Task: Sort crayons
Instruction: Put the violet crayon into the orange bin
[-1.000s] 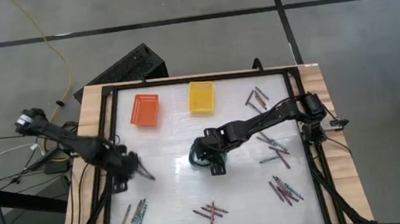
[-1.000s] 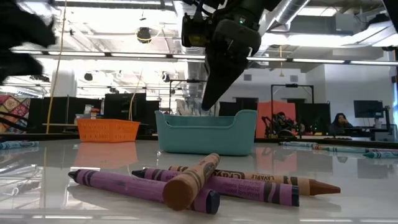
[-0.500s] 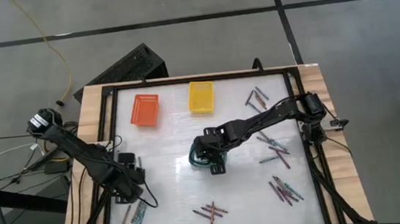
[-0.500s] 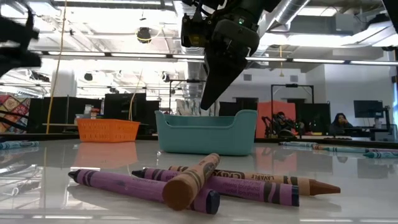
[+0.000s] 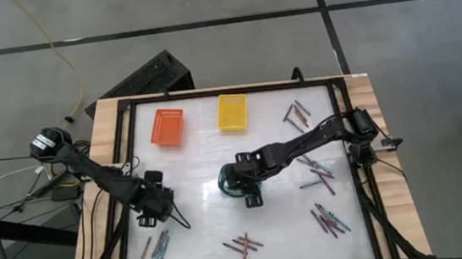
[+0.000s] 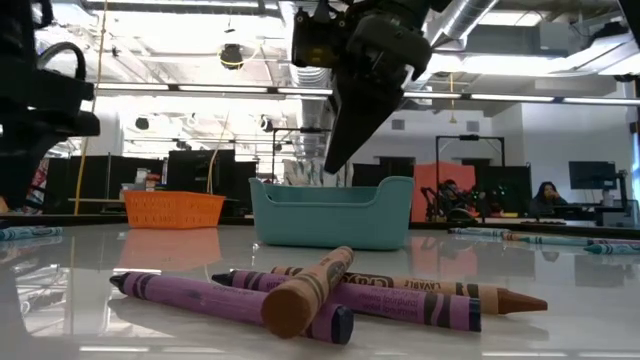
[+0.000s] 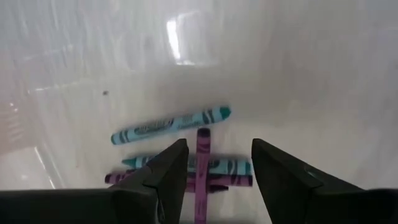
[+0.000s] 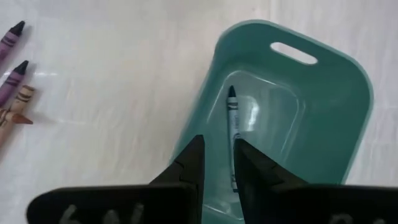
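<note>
Teal crayon [image 8: 233,134] in basket [image 8: 336,106], under right hand [image 8: 217,163]

A robotics lab or open workshop hall: the white work table [image 5: 217,160], framed in black rails on a pale wooden base, stands on a grey concrete floor [image 5: 204,30] marked with dark seams, a yellow cable [image 5: 61,56] trailing at 11 o'clock. Beyond the table, exposed ceiling ducts [image 6: 480,20], strip lights [image 6: 200,90], dark partitions and a person seated at a monitor [image 6: 548,195].
</note>
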Motion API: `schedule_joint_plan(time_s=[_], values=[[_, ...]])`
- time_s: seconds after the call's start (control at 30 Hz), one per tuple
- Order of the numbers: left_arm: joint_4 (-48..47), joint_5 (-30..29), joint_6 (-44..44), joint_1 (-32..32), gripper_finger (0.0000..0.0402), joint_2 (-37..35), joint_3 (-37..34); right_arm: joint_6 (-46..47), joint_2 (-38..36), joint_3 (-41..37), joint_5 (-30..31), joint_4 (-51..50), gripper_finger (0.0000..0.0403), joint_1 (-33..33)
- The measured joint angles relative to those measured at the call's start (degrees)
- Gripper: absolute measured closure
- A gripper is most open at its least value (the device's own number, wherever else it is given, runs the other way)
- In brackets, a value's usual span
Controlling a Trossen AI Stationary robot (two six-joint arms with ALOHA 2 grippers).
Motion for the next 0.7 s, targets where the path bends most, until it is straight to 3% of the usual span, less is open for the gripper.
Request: schedule_joint_plan(time_s=[0.3,0.7], values=[[0.8,0.78,3.24,3.38,0.0294,-0.02,-0.65,-0.27,0.0,0.0,0.01,0.09,0.0321,0.26],[1.49,3.7,4.7,4.25,0.0297,9.31,-0.41,-0.4,0.0,0.0,0.01,0.0,0.0321,0.31]])
